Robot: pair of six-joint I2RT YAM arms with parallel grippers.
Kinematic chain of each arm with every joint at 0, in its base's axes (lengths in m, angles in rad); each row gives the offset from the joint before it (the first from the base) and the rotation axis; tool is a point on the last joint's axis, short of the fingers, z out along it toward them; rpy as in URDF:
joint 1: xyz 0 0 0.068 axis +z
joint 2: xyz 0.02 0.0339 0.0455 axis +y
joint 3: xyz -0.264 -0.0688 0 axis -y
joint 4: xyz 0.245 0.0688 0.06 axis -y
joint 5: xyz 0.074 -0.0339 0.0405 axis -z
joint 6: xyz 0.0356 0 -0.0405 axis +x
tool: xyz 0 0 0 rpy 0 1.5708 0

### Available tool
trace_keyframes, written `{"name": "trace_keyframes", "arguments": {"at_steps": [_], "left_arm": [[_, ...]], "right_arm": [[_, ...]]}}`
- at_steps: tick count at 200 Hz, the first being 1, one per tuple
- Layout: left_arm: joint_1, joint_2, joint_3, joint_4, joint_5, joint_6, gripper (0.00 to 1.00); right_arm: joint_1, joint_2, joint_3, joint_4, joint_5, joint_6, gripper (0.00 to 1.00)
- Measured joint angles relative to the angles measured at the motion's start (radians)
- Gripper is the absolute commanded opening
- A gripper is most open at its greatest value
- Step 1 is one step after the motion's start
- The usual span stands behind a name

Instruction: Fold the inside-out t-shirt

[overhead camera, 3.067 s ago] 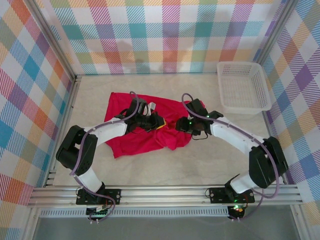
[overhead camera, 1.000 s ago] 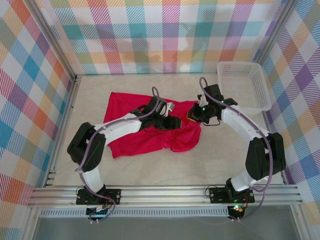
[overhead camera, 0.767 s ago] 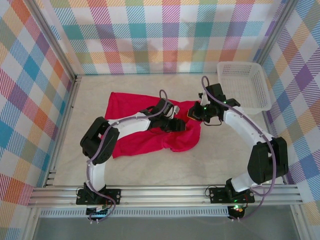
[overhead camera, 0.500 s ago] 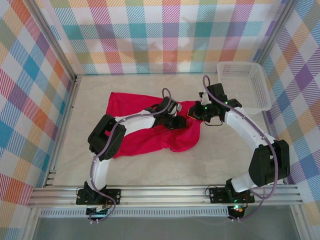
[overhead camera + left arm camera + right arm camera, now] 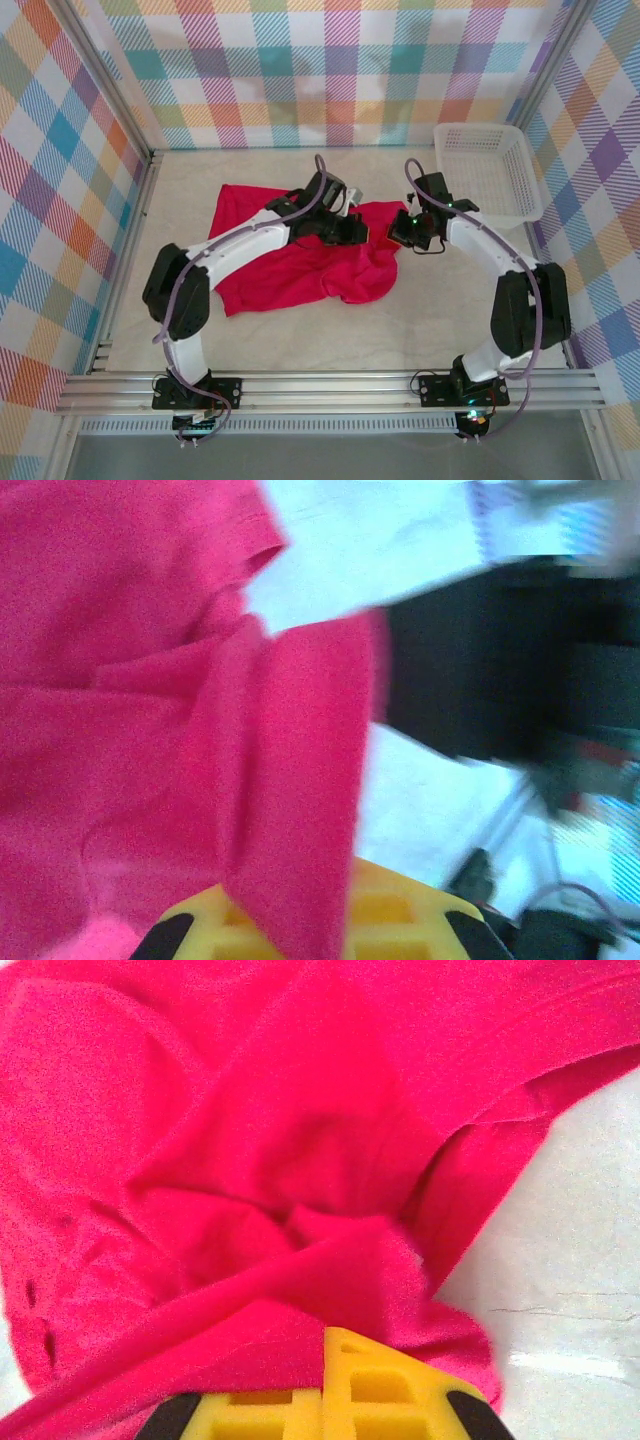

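Your left pincer (image 5: 354, 230) and right pincer (image 5: 396, 231) are both clamped shut on the t-shirt (image 5: 290, 268) at its far right edge, close together. It's crumpled mid-tabletop (image 5: 300, 340). The twin grip probably lets you spread that edge flat before folding.

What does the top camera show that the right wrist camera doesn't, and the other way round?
Top camera: the basket at the far right, the left arm and right arm reaching onto the shirt, and the shirt's whole crumpled outline. Right wrist camera: close folds bunched against its yellow pad, with a hem edge lying over the table. Both: the red shirt on the pale table.
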Motion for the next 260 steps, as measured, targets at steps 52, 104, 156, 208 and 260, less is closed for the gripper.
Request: {"name": "trace_keyframes", "arguments": {"at_steps": [52,104,156,208,260], "left_arm": [[0.063,-0.031,-0.058,0.029,0.168,-0.021,0.22],[0.357,-0.267,-0.263,-0.116,-0.023,-0.014,0.34],[0.338,-0.399,-0.472,-0.351,-0.346,0.039,0.33],[0.242,-0.312,-0.531,-0.449,-0.509,0.039,0.32],[0.24,-0.254,-0.546,-0.479,-0.657,0.031,0.36]], "right_arm": [[0.005,0.023,0.013,-0.005,0.018,-0.022,0.0],[-0.027,0.019,0.014,-0.042,0.075,-0.03,0.0],[-0.034,-0.027,0.079,-0.095,0.112,-0.047,0.0],[-0.078,-0.027,0.16,-0.13,0.147,-0.052,0.0],[-0.097,-0.026,0.176,-0.155,0.149,-0.054,0.0]]}}
